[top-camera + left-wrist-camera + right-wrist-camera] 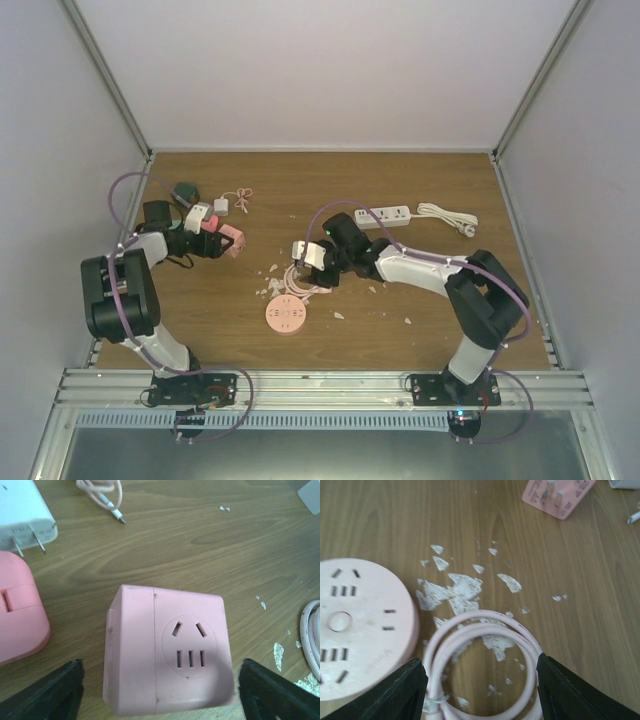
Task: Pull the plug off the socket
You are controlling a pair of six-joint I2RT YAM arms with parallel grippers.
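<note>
Matte pink cube socket (167, 650) with rounded corners, lying on the wood-grain table (200, 540) between the black fingers (50, 695) of the left gripper (161, 667) — spread wide, gripping nothing. White plug (22, 515) apart at top left, two bare metal prongs showing, body cut by the frame. Right gripper (479, 660) part open and empty, straddling a glossy pink cable loop (485, 630) among white flakes (460, 587); smooth round pink disc socket (355, 630) beside, partly out of frame.
</note>
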